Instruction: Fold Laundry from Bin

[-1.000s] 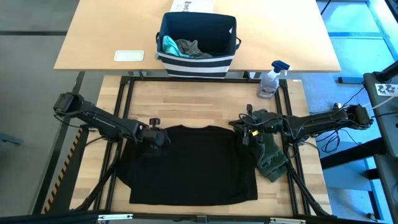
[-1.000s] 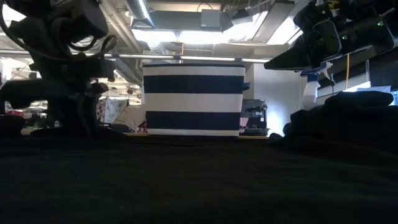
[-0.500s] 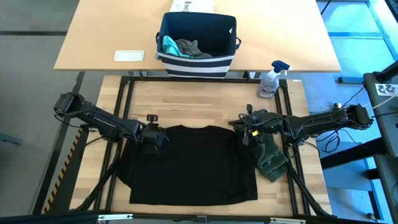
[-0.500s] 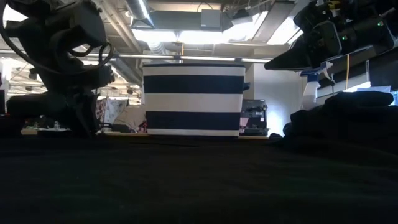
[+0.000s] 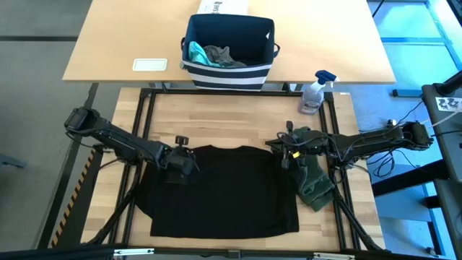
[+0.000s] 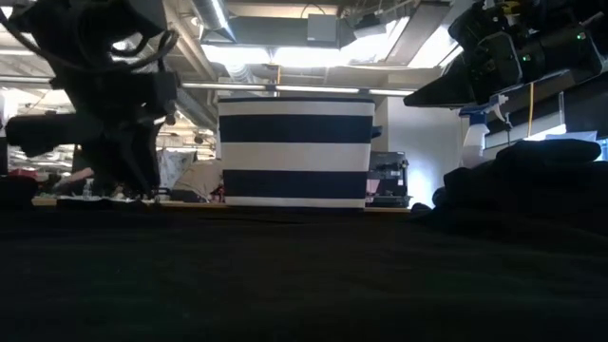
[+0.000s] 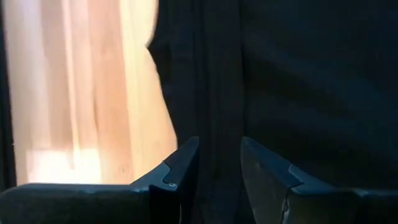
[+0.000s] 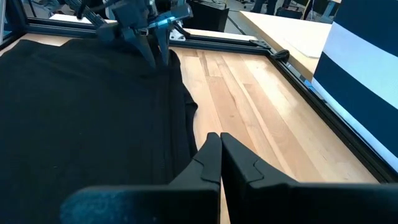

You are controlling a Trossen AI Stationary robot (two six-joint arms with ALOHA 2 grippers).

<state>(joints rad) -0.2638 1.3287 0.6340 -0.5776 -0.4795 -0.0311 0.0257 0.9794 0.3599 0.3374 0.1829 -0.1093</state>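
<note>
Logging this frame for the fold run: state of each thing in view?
black T-shirt: spread flat on the table.
olive-green piece: bunched beside the shirt's right edge.
bin: upright, teal and grey garments inside.
spray bottle: upright.
left claw: fingers parted astride a shirt fold at its upper left corner.
right claw: shut, empty, at the upper right corner.

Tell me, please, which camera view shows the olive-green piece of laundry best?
The high view: the olive-green piece lies crumpled beside the black T-shirt, under the right arm. The low view gives only a dark mound at the right; neither wrist view shows it.
</note>
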